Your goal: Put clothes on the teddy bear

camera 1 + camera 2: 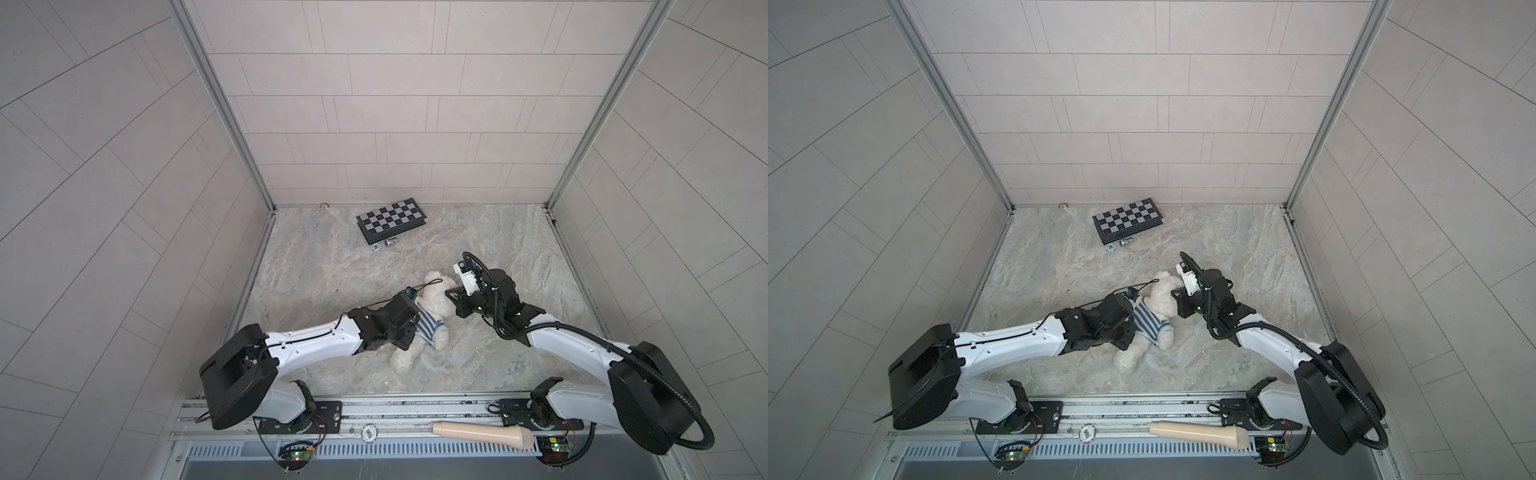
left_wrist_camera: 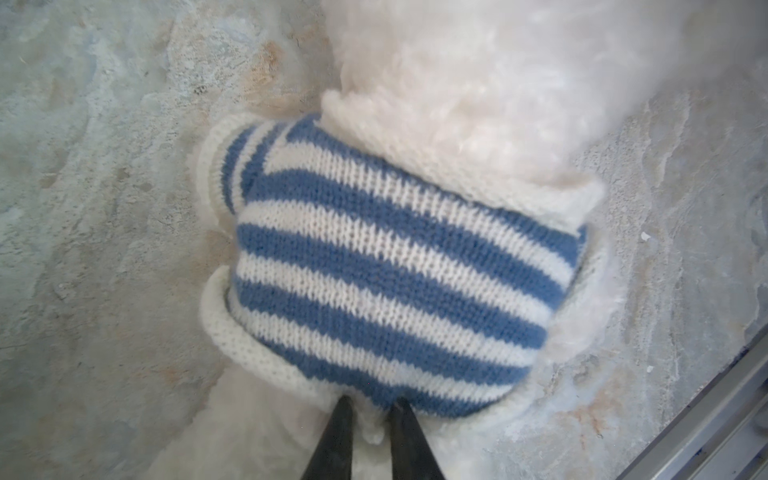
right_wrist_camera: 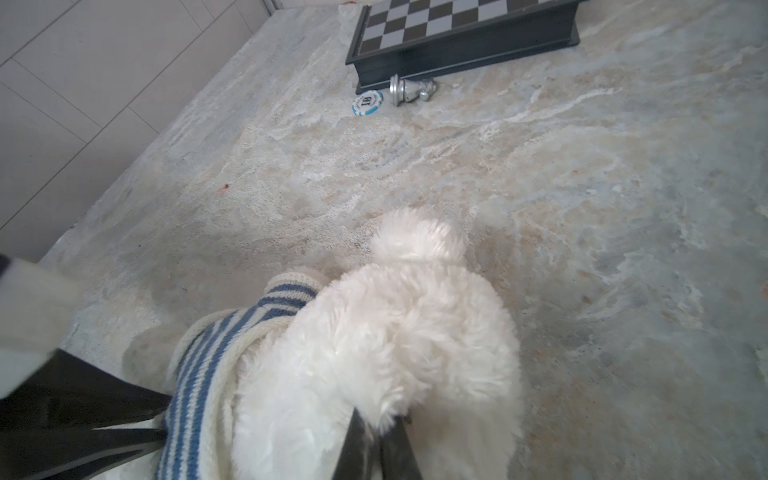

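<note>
Right end effector (image 3: pixel 377 415) pinching teddy bear (image 3: pixel 395 332), left end effector (image 2: pixel 372 401) pinching shirt (image 2: pixel 395 257)

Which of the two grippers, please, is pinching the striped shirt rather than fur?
The left gripper: its fingers pinch the striped shirt at its hem; the right gripper pinches head fur of the teddy bear.

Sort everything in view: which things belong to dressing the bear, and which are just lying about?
Job: fluffy white plush teddy bear; blue-and-white striped knitted shirt.
Lying about: black-and-grey chessboard box; silver chess piece; blue-and-white poker chip; beige tapered cylinder.
</note>
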